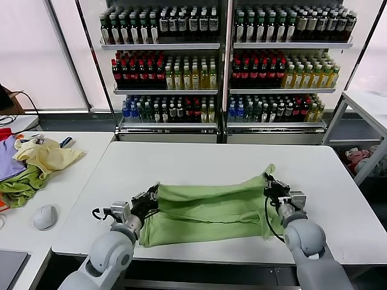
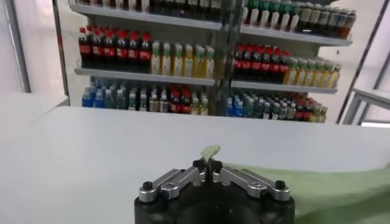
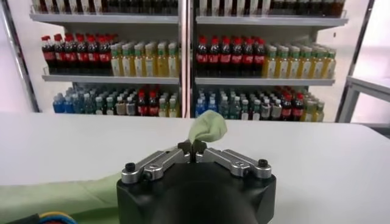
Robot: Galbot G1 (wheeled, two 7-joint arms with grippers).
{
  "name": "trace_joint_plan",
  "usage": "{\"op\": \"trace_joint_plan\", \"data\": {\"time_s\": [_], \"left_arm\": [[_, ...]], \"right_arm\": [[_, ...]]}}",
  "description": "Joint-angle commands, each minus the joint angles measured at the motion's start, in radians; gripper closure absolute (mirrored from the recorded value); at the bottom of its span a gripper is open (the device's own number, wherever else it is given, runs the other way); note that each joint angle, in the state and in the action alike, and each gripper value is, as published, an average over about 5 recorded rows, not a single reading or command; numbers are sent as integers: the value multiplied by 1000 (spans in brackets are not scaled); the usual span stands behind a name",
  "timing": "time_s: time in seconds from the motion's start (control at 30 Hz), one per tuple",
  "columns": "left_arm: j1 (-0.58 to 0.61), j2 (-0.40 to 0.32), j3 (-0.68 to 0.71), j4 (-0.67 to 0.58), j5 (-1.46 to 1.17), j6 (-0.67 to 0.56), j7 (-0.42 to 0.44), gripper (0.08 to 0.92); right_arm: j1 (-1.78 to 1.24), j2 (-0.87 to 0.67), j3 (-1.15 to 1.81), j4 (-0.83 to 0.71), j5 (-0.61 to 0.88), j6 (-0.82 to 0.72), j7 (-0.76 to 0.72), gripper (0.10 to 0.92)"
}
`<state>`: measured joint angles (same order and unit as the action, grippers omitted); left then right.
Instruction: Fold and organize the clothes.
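Note:
The light green shirt (image 1: 208,208) lies folded in a wide band across the front of the white table (image 1: 199,160). Its printed graphic and buttons are hidden. My left gripper (image 1: 150,198) is shut on the shirt's left edge; a green tip (image 2: 210,151) pokes out between its fingers. My right gripper (image 1: 270,185) is shut on the shirt's right edge, lifted slightly into a peak; a bunched green tip (image 3: 208,126) sticks out above its fingers. Green cloth (image 3: 55,198) trails off to one side in the right wrist view.
A side table (image 1: 72,166) at the left holds a pale yellow garment (image 1: 45,154), darker green (image 1: 21,187) and purple (image 1: 7,158) cloths and a grey mouse (image 1: 45,216). Shelves of bottles (image 1: 224,60) stand behind. A white rack (image 1: 363,115) stands at the right.

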<state>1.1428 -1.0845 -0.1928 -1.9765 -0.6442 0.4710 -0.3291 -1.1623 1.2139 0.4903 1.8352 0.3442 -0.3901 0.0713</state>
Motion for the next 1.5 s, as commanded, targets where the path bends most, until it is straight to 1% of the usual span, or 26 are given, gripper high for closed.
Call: {"op": "trace_joint_plan", "data": {"time_s": [0.03,0.1,0.17,0.23,0.37,0.53,0.63,0.73,0.83,0.93,1.0,1.1,1.33,1.5], "left_arm": [[126,8,-6,-67,108,40,1,899],[132,4,-2,-64,146,47,2,899],[134,-4,1,-57,178,54,3,893],[137,-13,3,-51,204,55,1,872],[159,-30,-3,-60,244,43,-11,765],[224,-63,-22,-118,295,4,-44,627],[265,-110,-31,-151,337,-24,-73,541],[293,-166,-29,-158,377,-38,-100,454],[303,-211,-19,-135,411,-43,-119,367],[285,-245,-9,-85,438,-47,-139,281],[261,-265,-8,-44,449,-48,-152,227],[224,-296,-12,5,449,-48,-169,185],[166,-344,-19,94,451,-48,-195,177],[172,-365,-12,118,481,-29,-205,177]], "right_arm": [[-170,6,53,116,-44,-21,8,909],[-170,11,45,101,-65,-42,14,904],[-166,17,34,85,-81,-56,16,878],[-163,24,26,78,-89,-55,17,827],[-176,31,24,99,-96,-39,25,715],[-233,21,51,173,-109,-1,28,585],[-271,17,67,215,-116,14,28,499],[-301,16,78,246,-124,24,27,412],[-319,18,85,260,-128,32,28,325],[-336,19,90,268,-128,38,29,247],[-347,19,94,272,-127,43,29,217],[-357,19,97,275,-125,50,29,204],[-360,18,97,271,-120,60,29,203],[-351,16,97,265,-114,63,30,203]]}}
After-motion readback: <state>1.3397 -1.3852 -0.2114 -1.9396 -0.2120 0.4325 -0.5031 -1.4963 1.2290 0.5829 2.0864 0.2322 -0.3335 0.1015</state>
